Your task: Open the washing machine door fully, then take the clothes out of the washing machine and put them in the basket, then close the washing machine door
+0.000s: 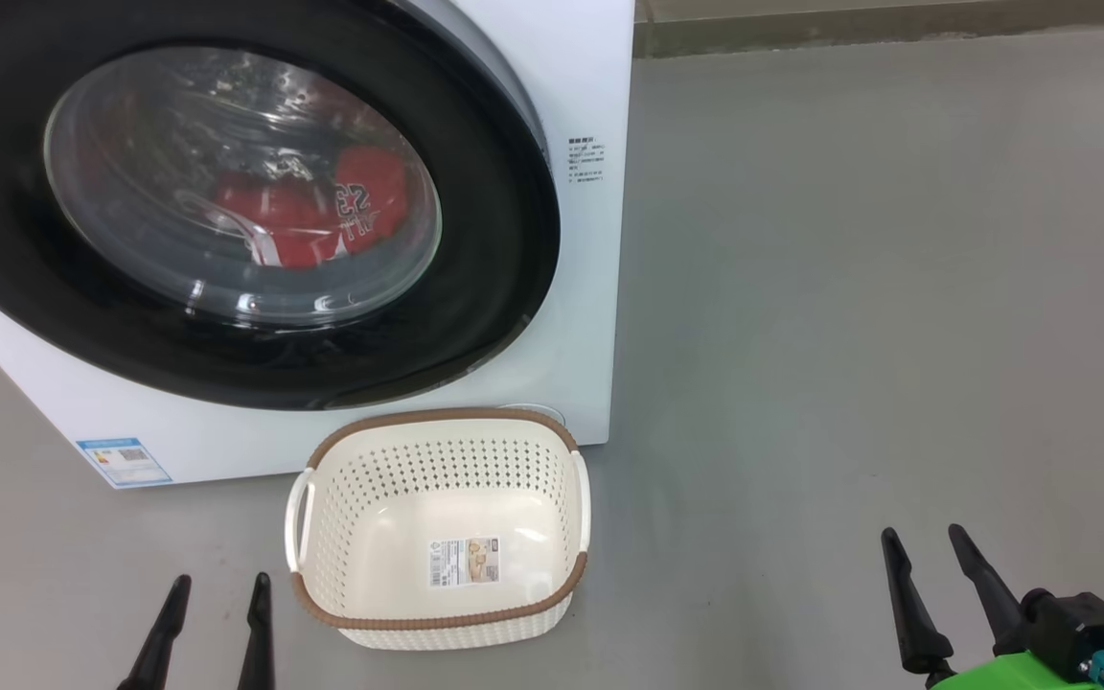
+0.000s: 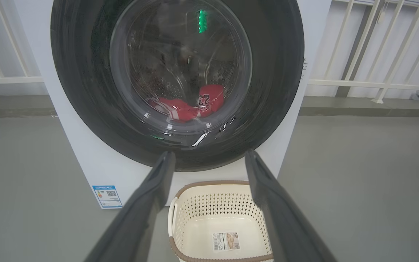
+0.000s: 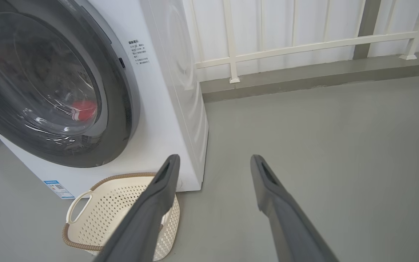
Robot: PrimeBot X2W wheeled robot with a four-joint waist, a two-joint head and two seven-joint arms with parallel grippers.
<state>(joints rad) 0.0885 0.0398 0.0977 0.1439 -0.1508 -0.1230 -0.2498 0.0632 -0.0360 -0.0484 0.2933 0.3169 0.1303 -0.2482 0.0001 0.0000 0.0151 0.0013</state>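
The white washing machine [image 1: 590, 115] stands at the upper left, and its door [image 1: 485, 316], a black rim around bulging glass, lies against the machine's front. Through the glass I see the red clothes [image 1: 322, 216] low in the drum, a black "23" showing. The cream basket [image 1: 437, 424] sits on the floor just before the machine, holding nothing but its sticker. My left gripper [image 1: 220, 580] is open, left of the basket. My right gripper [image 1: 922, 530] is open, well to the basket's right. The left wrist view faces the door [image 2: 86, 91] and clothes [image 2: 191, 107] through open fingers [image 2: 158, 178].
Grey floor [image 1: 849, 287] spreads wide to the right of the machine. A low kerb [image 3: 304, 78] and a white railing [image 3: 304, 45] run behind. A blue label [image 1: 123, 460] marks the machine's lower left corner.
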